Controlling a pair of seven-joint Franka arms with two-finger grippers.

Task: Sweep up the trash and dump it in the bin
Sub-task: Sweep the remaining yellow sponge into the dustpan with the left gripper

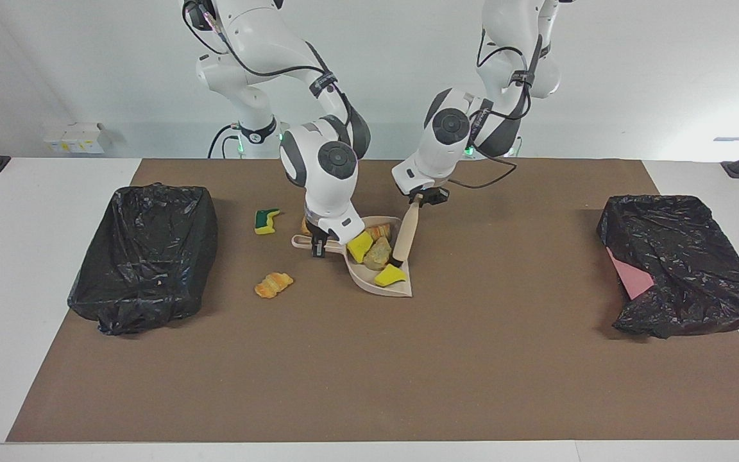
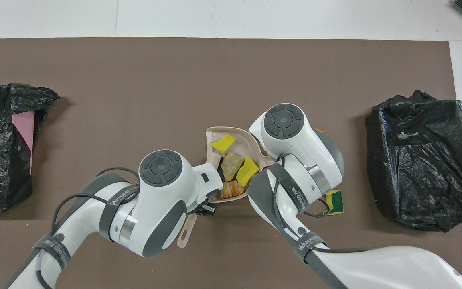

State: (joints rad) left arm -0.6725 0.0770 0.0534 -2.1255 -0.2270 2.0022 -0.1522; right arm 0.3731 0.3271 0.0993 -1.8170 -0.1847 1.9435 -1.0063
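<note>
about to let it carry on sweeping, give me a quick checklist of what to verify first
1. Right gripper shut on the dustpan handle: ok.
2. Left gripper shut on the brush: ok.
3. Dustpan flat on the mat: ok.
4. Swept scraps inside the pan, including the yellow sponge piece near its lip: ok.
5. All trash collected: not ok; the croissant and the green-backed sponge lie on the mat.

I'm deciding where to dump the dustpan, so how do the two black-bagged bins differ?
The bin at the right arm's end sits squarely on the mat, fully wrapped in black bag. The bin at the left arm's end lies askew, and a pink patch shows where its bag gapes. The dustpan sits nearer the first. Both are low, boxy and black-bagged.
</note>
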